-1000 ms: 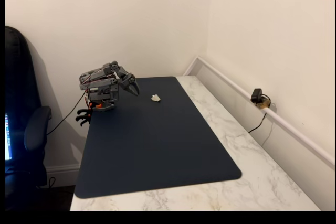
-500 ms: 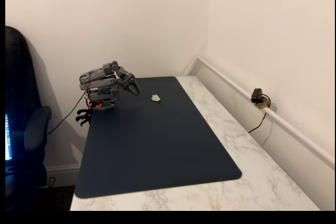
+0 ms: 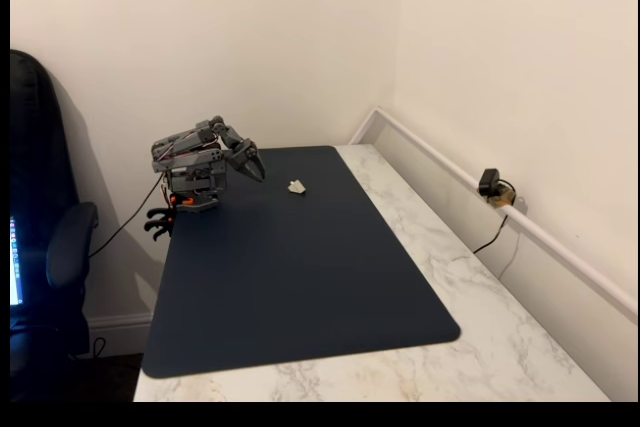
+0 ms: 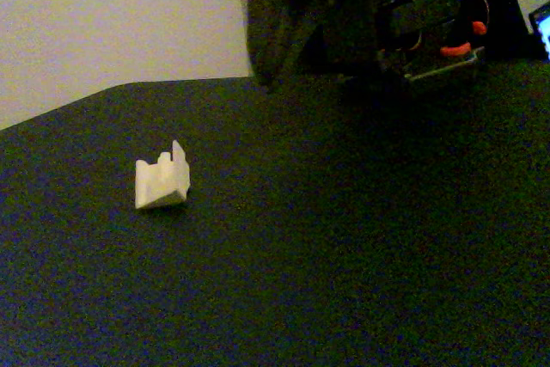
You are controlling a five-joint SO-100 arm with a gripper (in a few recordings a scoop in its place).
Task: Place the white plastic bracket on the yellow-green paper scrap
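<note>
**Bracket lies free on the mat, off to the right of the folded arm's hand**

A marble-patterned counter (image 3: 500, 347) sits in the corner of a pale-walled room. A large dark blue mat (image 3: 290, 277) covers most of its left side. A dark office chair (image 3: 40, 247) stands to the left of the mat, off the counter. On the rail along the right-hand wall sits a small black camera (image 3: 490, 184) with a cable hanging from it.

At the far left corner of the mat, a grey robot arm (image 3: 190, 162) is folded low over its base. Its hand (image 3: 254, 167) points to the right and slightly downward, above the mat and holding nothing. The two fingers appear close together, but at this distance I cannot tell whether they are parted or closed.

The white plastic bracket (image 3: 297, 187) rests on the mat just to the right of the hand and a little nearer the viewer, apart from it with bare mat between. In the close fixed view the bracket (image 4: 161, 180) is a small blocky piece with short prongs standing upward, and its longer side runs roughly left to right.

No yellow-green scrap can be made out on the mat in either fixed view; it may be too small to see. No containers are present. Judging by the layout, the coming move is a short reach to the right and downward onto the bracket.
</note>
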